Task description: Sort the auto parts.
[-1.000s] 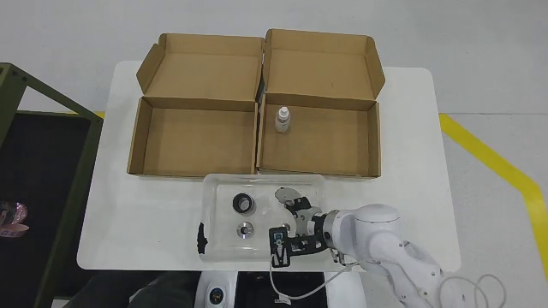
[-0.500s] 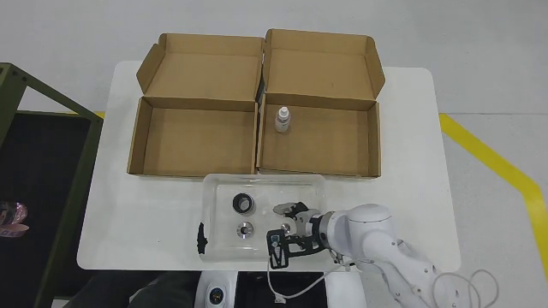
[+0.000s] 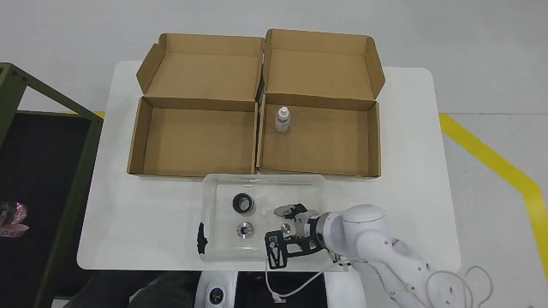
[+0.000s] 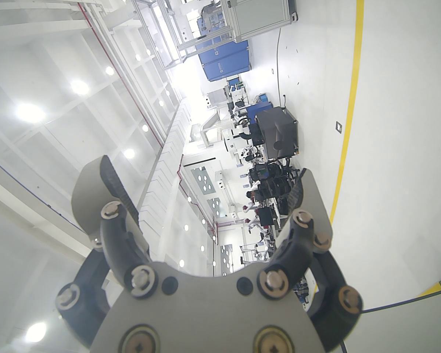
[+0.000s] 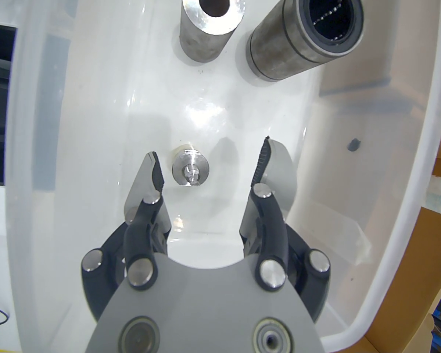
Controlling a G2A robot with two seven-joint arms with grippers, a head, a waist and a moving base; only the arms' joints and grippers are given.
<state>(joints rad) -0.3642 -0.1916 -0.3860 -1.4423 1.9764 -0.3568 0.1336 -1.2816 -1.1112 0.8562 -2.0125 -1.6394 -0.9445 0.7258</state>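
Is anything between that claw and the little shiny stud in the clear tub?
Nothing visible. The open right gripper straddles the small silver round stud; the silver hollow cylinder and black-ended grey cylinder stand farther off.

You are seeing the bin (image 3: 257, 177) sitting at the table's (image 3: 411, 137) near edge, with the left box (image 3: 195, 141) and right box (image 3: 330, 141) lying side by side behind it and the bottle (image 3: 282, 120) standing in the right box. In the bin, the bearing (image 3: 244, 202) is standing behind the sleeve (image 3: 246, 229). To their right, the stud (image 5: 190, 170) is sitting between the right gripper's (image 5: 209, 161) parted fingers.
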